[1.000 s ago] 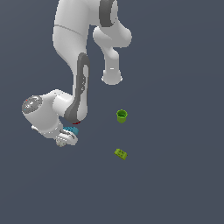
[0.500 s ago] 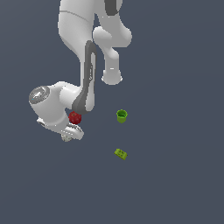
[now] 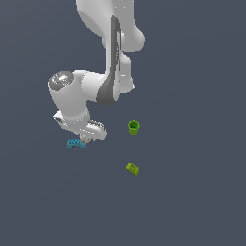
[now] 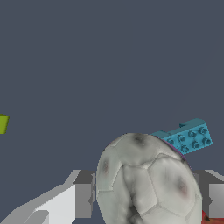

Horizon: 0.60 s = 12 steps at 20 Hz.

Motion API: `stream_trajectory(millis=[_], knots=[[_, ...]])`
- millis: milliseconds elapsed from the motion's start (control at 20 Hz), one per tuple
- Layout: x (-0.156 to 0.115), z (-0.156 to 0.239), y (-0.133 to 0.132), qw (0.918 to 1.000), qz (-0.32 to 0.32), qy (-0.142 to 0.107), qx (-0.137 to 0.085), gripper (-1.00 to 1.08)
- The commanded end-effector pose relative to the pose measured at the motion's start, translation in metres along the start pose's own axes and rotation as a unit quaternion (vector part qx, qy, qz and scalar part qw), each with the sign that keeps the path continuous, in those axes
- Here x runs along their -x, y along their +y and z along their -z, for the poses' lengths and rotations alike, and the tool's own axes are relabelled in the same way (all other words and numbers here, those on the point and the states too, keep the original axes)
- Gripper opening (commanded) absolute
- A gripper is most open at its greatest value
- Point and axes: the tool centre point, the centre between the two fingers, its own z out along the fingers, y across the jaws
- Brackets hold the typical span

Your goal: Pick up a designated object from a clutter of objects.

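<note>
The whitish ball (image 4: 148, 181) sits between the gripper (image 4: 146, 199) fingers (image 4: 83, 194), beside the blue brick (image 4: 188, 135). The jaws stand spread about the ball; firm contact cannot be confirmed. Risk: an off-centre closure may squeeze the ball out, or nudge the brick. Compared with half a second earlier, the arm has shifted toward the exterior view's right, hiding the red ball and exposing the brick.

A flat, dark grey-blue floor (image 3: 202, 192) carries the scattered items. A green cup (image 3: 134, 127) stands upright near the centre, with a lime-green brick (image 3: 133, 168) lying well apart below it. Toward the exterior view's left, a blue studded brick (image 3: 75, 143) rests on the surface, just beside a whitish-grey ball (image 4: 148, 183).
</note>
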Motion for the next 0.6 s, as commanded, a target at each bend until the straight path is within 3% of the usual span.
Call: stream_trajectory(millis=[0, 550], knots=[[0.014, 0.017, -0.015, 1.0000, 0.000, 0.001, 0.000, -1.00], [0.075, 0.092, -0.081, 1.0000, 0.000, 0.001, 0.002, -1.00]])
